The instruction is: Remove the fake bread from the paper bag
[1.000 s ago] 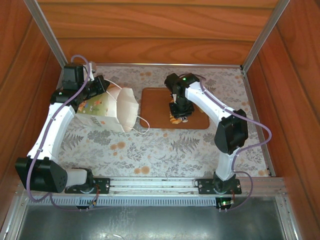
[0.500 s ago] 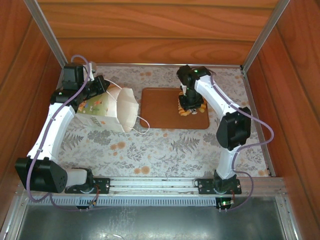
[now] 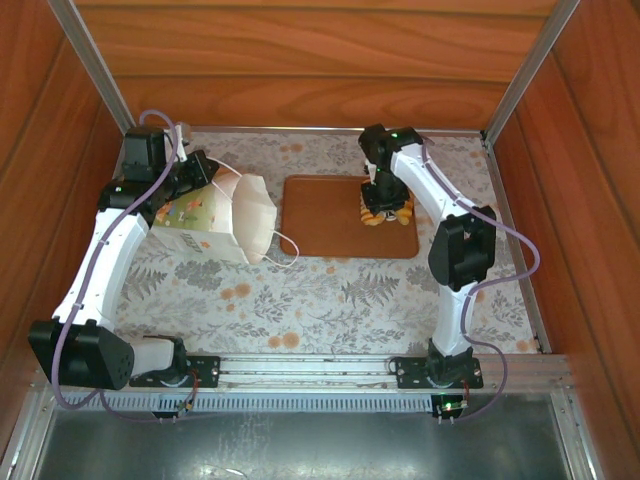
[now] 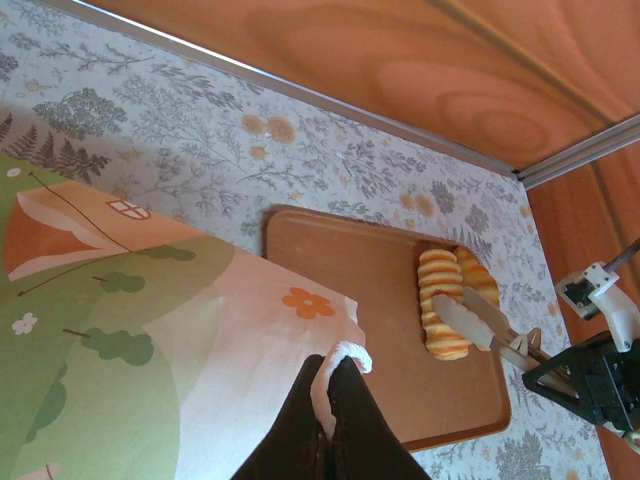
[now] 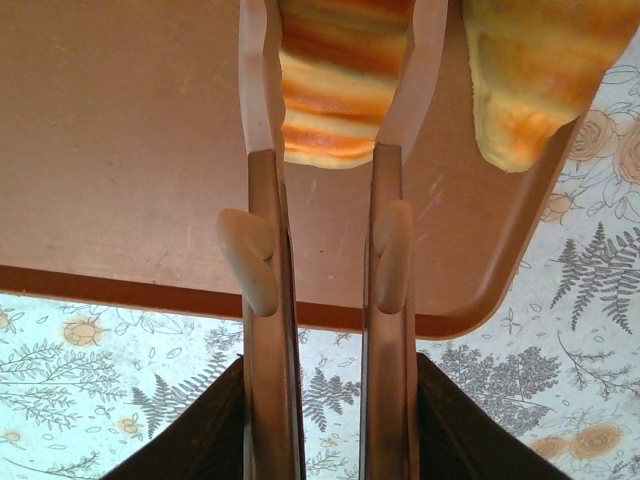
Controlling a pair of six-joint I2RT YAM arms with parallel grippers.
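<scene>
The white paper bag (image 3: 215,215) with green-orange print lies on its side at the left, its mouth facing the tray. My left gripper (image 4: 335,375) is shut on the bag's white string handle (image 4: 352,352) at the rim. My right gripper (image 5: 330,400) is shut on a pair of beige tongs (image 5: 262,250). The tongs' tips sit on either side of a ridged golden roll (image 5: 340,90) over the tray's right end. A second golden-brown piece of bread (image 5: 530,70) lies just beside it. From the left wrist view the two pieces (image 4: 440,310) show side by side. The bag's inside is hidden.
The flat brown tray (image 3: 325,215) lies at the middle back on the floral cloth (image 3: 320,290). Wooden walls (image 3: 300,60) close in the back and both sides. A metal rail (image 3: 320,368) runs along the near edge between the arm bases.
My right arm has carried the ridged roll in the tongs from the tray's middle front to its far right end, beside the other piece. The left gripper and bag have stayed put.
</scene>
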